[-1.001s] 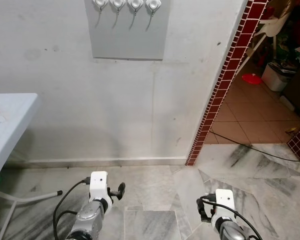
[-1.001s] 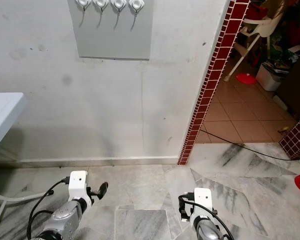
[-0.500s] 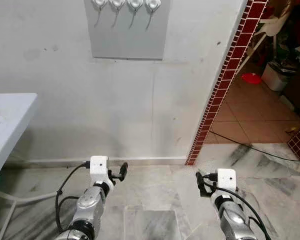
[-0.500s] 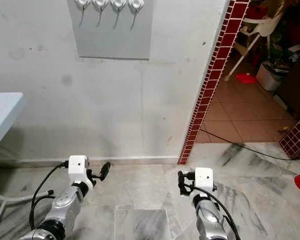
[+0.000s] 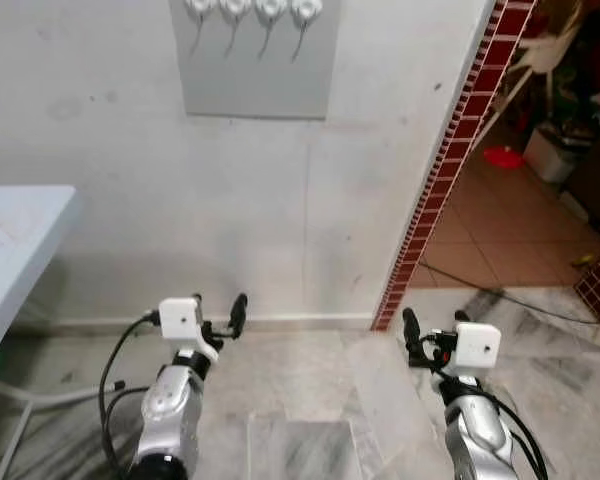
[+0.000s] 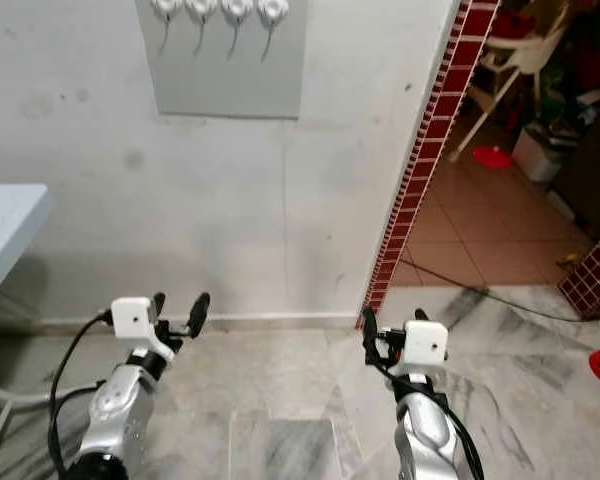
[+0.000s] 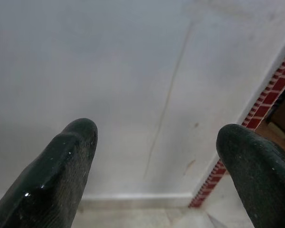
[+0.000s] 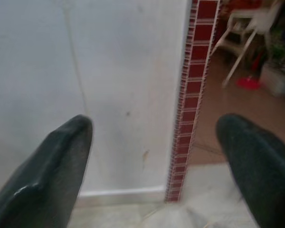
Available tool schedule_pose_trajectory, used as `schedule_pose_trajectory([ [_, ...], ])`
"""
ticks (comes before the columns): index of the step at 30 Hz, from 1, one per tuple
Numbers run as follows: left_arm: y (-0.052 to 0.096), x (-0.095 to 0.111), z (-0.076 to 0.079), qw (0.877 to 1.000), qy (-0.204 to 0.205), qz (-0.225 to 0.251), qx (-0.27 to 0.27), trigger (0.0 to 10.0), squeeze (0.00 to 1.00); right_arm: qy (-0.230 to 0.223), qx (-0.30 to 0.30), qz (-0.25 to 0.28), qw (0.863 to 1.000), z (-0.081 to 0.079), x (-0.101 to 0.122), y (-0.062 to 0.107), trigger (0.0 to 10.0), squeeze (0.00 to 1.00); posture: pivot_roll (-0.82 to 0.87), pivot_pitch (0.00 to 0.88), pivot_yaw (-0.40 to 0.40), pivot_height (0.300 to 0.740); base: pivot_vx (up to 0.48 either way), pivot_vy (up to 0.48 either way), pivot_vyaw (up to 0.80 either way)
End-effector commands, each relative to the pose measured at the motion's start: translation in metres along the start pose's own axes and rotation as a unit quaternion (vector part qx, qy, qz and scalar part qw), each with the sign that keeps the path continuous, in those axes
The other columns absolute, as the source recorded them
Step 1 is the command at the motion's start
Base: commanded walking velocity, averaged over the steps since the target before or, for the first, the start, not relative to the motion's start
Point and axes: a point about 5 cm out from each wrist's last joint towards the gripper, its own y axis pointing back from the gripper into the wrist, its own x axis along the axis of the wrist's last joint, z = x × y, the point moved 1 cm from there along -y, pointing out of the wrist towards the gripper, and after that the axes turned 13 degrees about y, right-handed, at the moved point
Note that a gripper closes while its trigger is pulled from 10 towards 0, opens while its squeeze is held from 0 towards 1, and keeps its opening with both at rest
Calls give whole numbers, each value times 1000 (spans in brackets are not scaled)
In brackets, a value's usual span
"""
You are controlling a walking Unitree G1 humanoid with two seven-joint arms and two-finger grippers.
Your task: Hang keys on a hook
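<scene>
A row of several white hooks (image 5: pixel 250 10) sits at the top of a grey panel (image 5: pixel 255 75) high on the white wall ahead. My left gripper (image 6: pixel 178 310) is raised low in front of the wall, well below the panel. It is open with nothing between its fingers (image 7: pixel 71 156). My right gripper (image 5: pixel 435 328) is held up at the same height, near the red-tiled wall corner. It is also open and holds nothing, and its fingers (image 8: pixel 61 161) frame the wall and the corner.
A white table (image 5: pixel 15 240) stands at the left. A red-tiled wall edge (image 5: pixel 450 160) runs down at the right, beside a doorway to a tiled room with a red item (image 5: pixel 503 155), a bin (image 5: pixel 555 150) and a floor cable (image 5: pixel 520 298). Marble floor (image 5: pixel 310 400) lies below.
Both arms have lifted from low near the floor, and the grippers now point at the wall. The left one has swung slightly left, the right one slightly right.
</scene>
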Motion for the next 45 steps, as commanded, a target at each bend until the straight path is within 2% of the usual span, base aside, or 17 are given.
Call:
schedule_pose_trajectory([
  [1,1,4,3,1000,-16,0,-18,10000,0,12,4,6,1000,2,6,-1,10000,0,7,26,-28,740,0,0,0],
  [6,0,14,-2,1000,-24,9,-13,10000,0,13,-2,6,1000,9,12,-2,10000,0,19,33,-36,740,0,0,0],
  [7,-4,18,-4,1000,-26,11,-10,10000,0,25,1,11,1000,11,16,-5,10000,0,22,35,-36,740,0,0,0],
  [12,-21,30,4,999,-35,12,-16,10000,0,35,-13,17,999,22,28,-20,10000,0,19,41,-33,740,0,0,0],
  [19,-27,34,8,999,-28,14,-21,10000,0,34,-20,17,999,24,32,-21,10000,0,7,41,-28,740,0,0,0],
  [27,-30,33,9,999,-27,8,-16,10000,0,40,-14,10,999,18,31,-20,10000,0,2,46,-29,740,0,0,800],
  [45,-32,33,8,1000,-20,8,-3,10000,0,39,-16,8,999,19,35,-24,10000,0,12,34,-37,740,0,0,800],
])
